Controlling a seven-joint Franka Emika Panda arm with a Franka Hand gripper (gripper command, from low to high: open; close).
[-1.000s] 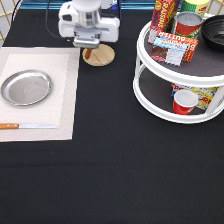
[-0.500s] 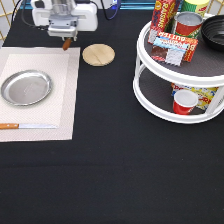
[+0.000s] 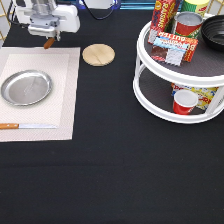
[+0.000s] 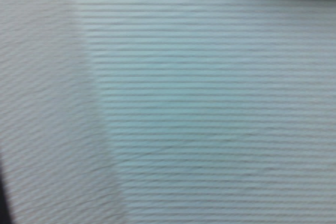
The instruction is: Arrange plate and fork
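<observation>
The silver plate (image 3: 26,87) lies on the pale placemat (image 3: 65,100) at the exterior view's left. My gripper (image 3: 50,38) hangs over the placemat's top edge, above and to the right of the plate. A short brown wooden piece (image 3: 48,44), the fork's handle, sticks out below the gripper, held in its shut fingers. The fork's tines are hidden. The wrist view shows only the placemat's weave (image 4: 187,125) from close by.
A wooden-handled knife (image 3: 27,126) lies on the placemat below the plate. A round wooden coaster (image 3: 98,54) sits right of the placemat. A white two-tier stand (image 3: 150,90) with cans, boxes, a red cup (image 3: 184,101) and a black bowl (image 3: 216,31) stands at the right.
My gripper has moved left from above the coaster to the placemat's top edge, carrying the brown-handled fork. The plate, knife and coaster have not moved.
</observation>
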